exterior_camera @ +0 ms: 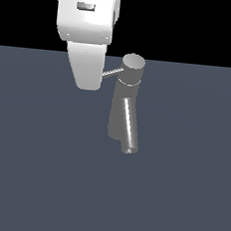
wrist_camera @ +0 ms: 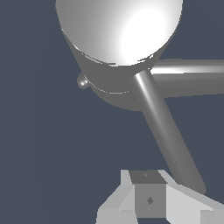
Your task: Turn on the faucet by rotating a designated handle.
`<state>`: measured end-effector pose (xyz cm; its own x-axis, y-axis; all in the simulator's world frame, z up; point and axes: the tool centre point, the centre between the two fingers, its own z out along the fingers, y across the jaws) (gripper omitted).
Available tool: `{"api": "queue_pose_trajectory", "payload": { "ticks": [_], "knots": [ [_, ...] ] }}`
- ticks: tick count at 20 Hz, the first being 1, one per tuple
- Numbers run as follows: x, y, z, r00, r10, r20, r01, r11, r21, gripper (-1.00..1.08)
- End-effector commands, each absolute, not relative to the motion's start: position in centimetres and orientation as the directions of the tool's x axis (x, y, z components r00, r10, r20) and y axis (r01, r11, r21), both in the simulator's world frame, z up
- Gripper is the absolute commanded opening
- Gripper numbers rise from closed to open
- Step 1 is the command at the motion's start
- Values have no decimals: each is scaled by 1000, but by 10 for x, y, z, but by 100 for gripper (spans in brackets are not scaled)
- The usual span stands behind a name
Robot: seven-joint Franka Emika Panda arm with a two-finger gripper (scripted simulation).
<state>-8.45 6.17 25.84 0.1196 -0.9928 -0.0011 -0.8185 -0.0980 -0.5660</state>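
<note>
The faucet (exterior_camera: 123,108) is a grey tapered column with a round cap (exterior_camera: 133,64) and a slanted spout tube (exterior_camera: 129,126). The handle (exterior_camera: 110,73), a thin grey rod, sticks out from the cap toward the exterior view's left. Its outer end meets the side of my white gripper (exterior_camera: 85,83), which hangs beside the cap. In the wrist view the cap (wrist_camera: 118,30) looms close, and the handle (wrist_camera: 168,131) runs from it to just beside my gripper (wrist_camera: 148,205). The thicker spout (wrist_camera: 192,76) leads off sideways. The fingers sit together with no gap and nothing between them.
The faucet stands on a flat dark blue-grey floor (exterior_camera: 41,180). A small round knob (wrist_camera: 82,82) shows on the far side of the cap. Nothing else is in view.
</note>
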Motion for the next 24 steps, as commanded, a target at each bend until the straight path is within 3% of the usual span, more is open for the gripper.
{"api": "queue_pose_trajectory", "payload": {
  "ticks": [1,24],
  "knots": [
    [-90,57,253,110,-994,-2,-824,-90,-559,-100],
    [-103,41,244,117,-993,-1,-821,-96,-563,-100]
  ]
}}
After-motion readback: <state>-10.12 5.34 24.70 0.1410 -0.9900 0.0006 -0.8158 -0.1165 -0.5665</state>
